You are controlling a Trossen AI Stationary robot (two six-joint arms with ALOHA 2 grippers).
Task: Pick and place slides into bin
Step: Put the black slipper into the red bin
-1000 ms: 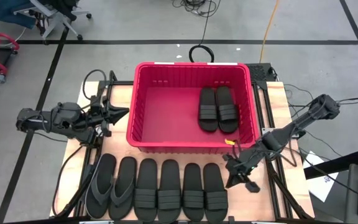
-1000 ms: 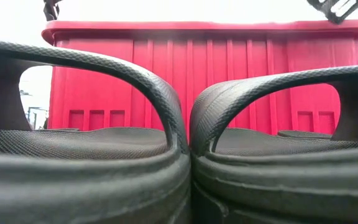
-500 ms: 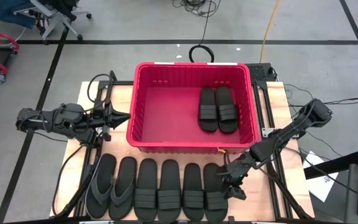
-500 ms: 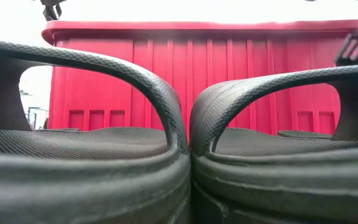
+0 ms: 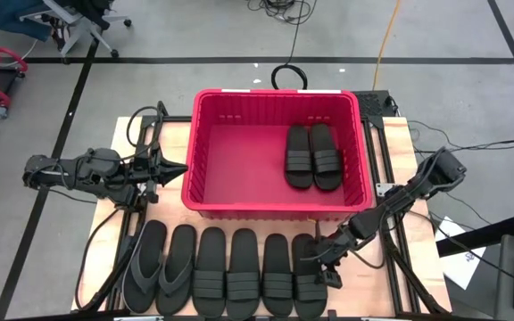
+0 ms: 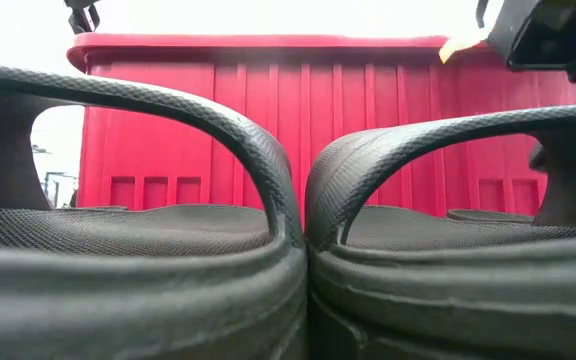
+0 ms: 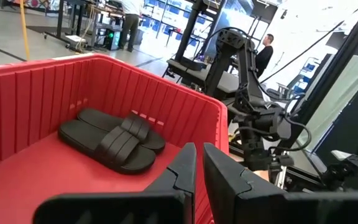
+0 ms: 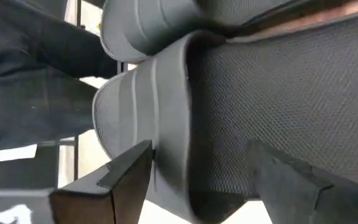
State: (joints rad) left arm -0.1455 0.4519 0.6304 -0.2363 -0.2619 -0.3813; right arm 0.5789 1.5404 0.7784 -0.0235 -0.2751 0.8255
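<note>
The slides still outside the bin lie in a single row of six along the near edge of the table, toes pointing away from the bin: two thong-strap ones at the left end of the row and four ribbed-band ones beside them, sides touching or nearly so. Two more band slides rest side by side on the floor of the bin, close to its right wall, about midway along it. The red bin sits in the middle of the table, reaching to its far edge, with the row of slides just in front of its near wall. The right gripper is down at the right end of the row, over the outermost band slide; its fingers stand wide apart, straddling the ribbed strap, with nothing clamped between them. The left gripper hangs beside the bin's left wall, near the left edge of the table, pointing toward the bin, its fingers brought together with only a thin gap and holding nothing. From table height, two of the band slides fill the foreground, pressed side by side, with the bin's ribbed red wall behind them.
</note>
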